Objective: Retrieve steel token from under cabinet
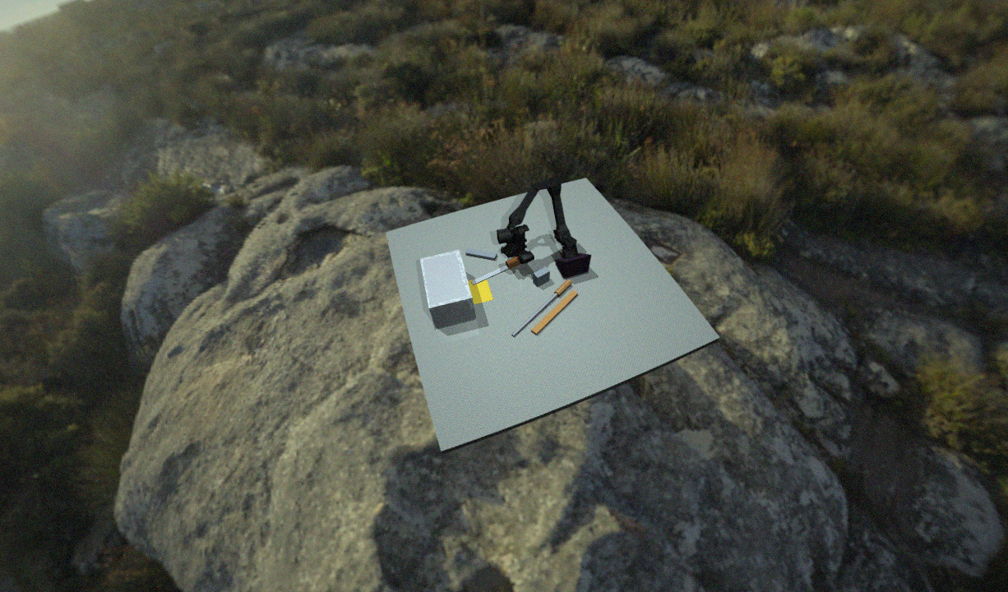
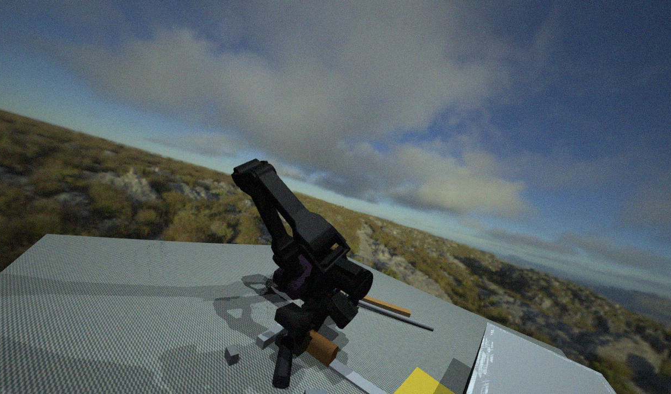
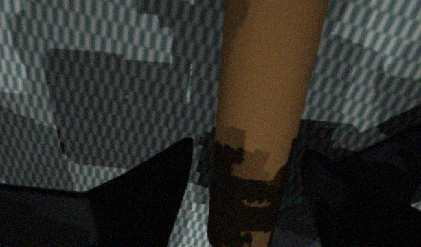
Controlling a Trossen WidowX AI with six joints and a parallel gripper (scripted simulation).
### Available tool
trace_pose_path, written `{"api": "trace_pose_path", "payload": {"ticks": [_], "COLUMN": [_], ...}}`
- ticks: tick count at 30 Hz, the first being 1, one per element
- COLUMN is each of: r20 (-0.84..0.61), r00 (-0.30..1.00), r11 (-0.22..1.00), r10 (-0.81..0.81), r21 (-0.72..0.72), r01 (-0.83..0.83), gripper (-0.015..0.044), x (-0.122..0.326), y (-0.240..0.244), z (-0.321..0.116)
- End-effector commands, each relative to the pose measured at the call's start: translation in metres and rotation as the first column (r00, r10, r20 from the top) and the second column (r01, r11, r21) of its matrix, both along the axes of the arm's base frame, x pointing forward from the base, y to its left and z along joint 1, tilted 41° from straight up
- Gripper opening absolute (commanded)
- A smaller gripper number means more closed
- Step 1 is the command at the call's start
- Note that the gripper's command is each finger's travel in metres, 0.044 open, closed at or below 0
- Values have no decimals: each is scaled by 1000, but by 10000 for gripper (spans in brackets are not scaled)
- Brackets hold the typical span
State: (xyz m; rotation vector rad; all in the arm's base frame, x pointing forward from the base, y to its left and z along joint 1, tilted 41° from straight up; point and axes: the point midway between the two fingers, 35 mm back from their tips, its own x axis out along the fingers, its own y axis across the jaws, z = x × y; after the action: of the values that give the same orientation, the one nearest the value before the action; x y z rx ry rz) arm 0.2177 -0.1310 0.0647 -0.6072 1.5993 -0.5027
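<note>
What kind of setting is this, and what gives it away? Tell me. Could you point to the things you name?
Outdoors, probably a rocky, scrubby hillside: a big weathered boulder [image 1: 286,397] lies under the table [image 1: 603,345] [image 2: 132,264], dry brush [image 1: 433,110] grows around it, and a cloudy sky [image 2: 328,73] opens above the slopes.

Slim gaps flanked the orange handle [image 1: 514,261] [image 2: 322,347] [image 3: 265,89] between the fingers; cabinet [image 1: 446,279] [image 2: 533,365] blocked beyond yellow patch [image 1: 483,292] [image 2: 422,383].
</note>
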Motion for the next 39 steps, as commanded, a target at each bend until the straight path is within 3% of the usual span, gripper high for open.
{"api": "trace_pose_path", "payload": {"ticks": [1, 15, 16, 36, 39], "r20": [0, -3, 8, 8, 8], "r00": [1000, 1000, 1000, 1000, 1000], "r11": [1000, 1000, 1000, 1000, 1000], "r10": [0, 3, 1, 1, 1], "r21": [-6, -6, -3, -3, -3], "r01": [0, -3, -1, -1, -1], "gripper": [270, 270, 244, 110, 31], "x": [0, -5, 0, 0, 0], "y": [-1, -4, -2, -2, -2], "z": [-1, -4, -2, -2, -2]}}
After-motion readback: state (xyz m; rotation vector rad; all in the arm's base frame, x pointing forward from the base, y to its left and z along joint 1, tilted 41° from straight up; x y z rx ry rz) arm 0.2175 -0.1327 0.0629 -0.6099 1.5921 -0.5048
